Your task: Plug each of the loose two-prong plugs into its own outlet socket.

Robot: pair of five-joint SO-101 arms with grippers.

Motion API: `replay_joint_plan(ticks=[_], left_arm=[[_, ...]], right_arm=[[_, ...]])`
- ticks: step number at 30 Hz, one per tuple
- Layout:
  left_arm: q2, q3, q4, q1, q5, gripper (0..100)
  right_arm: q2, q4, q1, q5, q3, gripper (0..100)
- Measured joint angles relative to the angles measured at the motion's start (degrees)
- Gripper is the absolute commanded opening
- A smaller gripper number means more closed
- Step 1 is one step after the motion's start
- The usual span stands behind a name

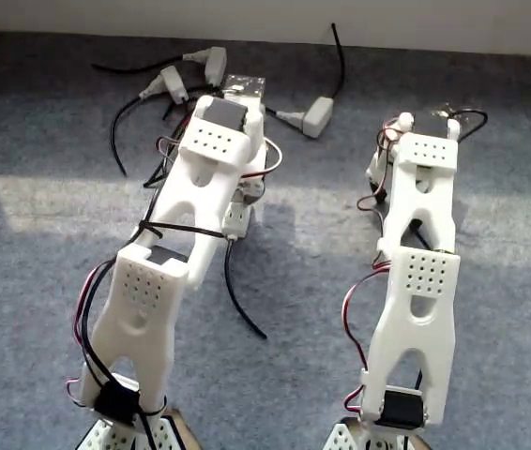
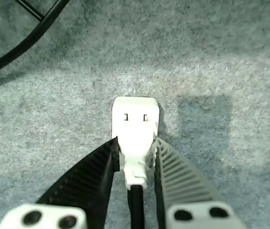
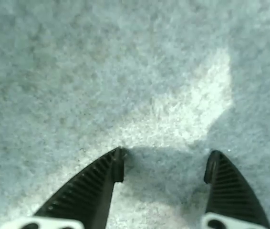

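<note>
White outlet socket point(image 2: 135, 121), slots up, lies on the grey carpeted table point(image 2: 221, 57), gripped in the left gripper's point(image 2: 136, 143) jaws. Right gripper point(image 3: 166, 155) hovers over carpet, jaws apart. Beyond the left arm lies a white plug point(image 1: 313, 116).

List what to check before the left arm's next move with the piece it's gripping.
1. Grip: left gripper shut on the white socket piece, one finger on each side: ok.
2. Socket's two slots bare and facing up toward the wrist: ok.
3. Plug seated in that socket: not ok, not yet done.
4. Black cord free of snags behind the fingers: cannot tell.
5. Right gripper open, holding nothing, over the carpet: ok.
6. Which of the white cord ends at the far side are plugs: cannot tell.
</note>
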Motion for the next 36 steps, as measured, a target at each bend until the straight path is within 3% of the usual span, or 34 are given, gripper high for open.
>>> replay_joint_plan(ticks=[18, 36], left_arm=[[1.41, 0.70, 2.37, 0.18, -1.76, 1], [-17.67, 32.88, 2.46, 1.93, -1.76, 1]], right_arm=[[0.00, 0.00, 0.00, 0.00, 0.00, 26.8], [0.00, 0.00, 0.00, 0.00, 0.00, 26.8]])
